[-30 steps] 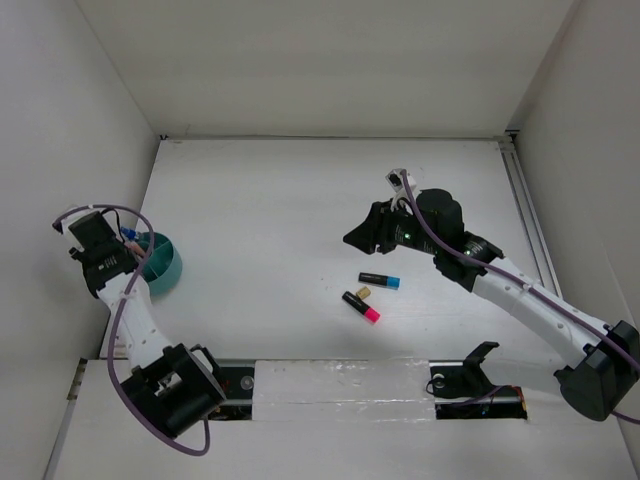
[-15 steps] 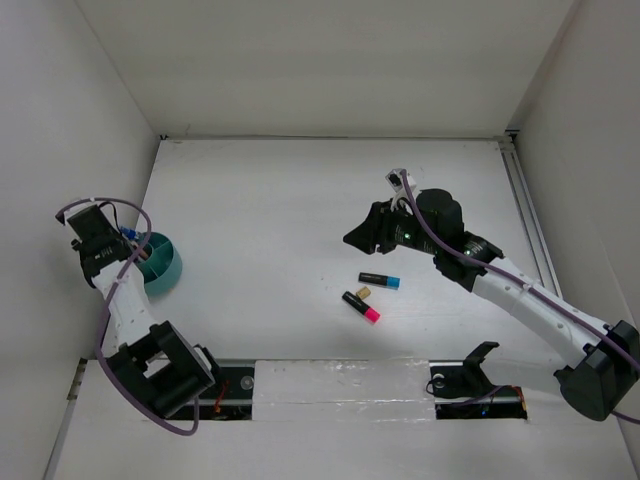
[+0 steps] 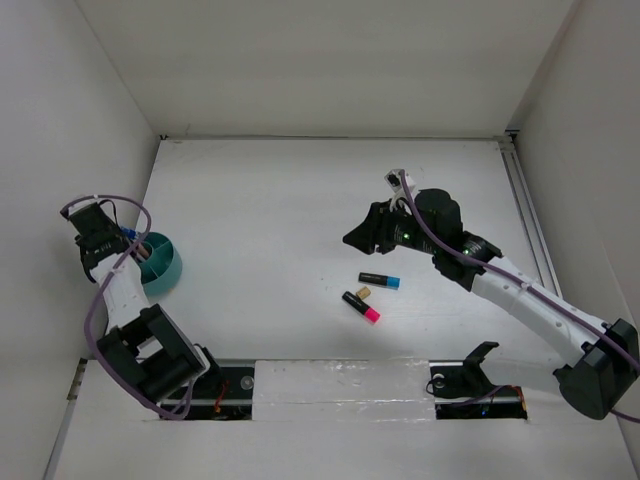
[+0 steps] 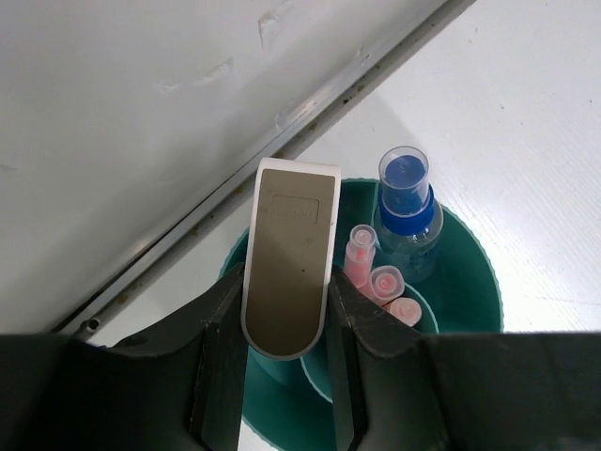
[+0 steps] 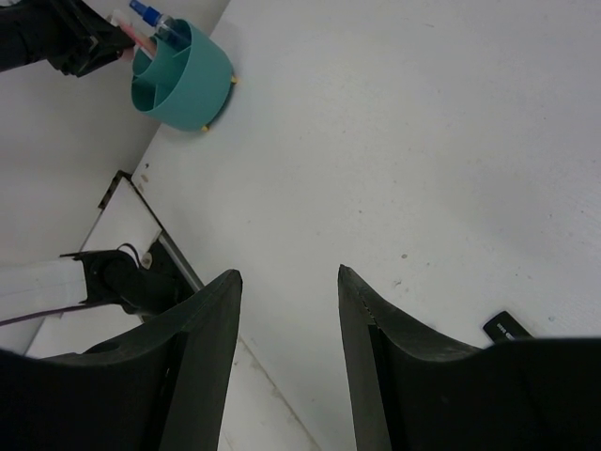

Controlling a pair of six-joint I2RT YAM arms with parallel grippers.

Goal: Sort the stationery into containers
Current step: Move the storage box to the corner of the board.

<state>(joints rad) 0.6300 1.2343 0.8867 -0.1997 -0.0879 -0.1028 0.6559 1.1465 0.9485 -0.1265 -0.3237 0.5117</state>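
Beige eraser (image 4: 289,277) gripped; teal organizer (image 4: 465,291) below

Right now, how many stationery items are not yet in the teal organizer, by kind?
black marker with blue end: 1
black marker with pink end: 1
tan eraser-like bit: 1
beige flat piece, held in the left gripper: 1
Total: 4
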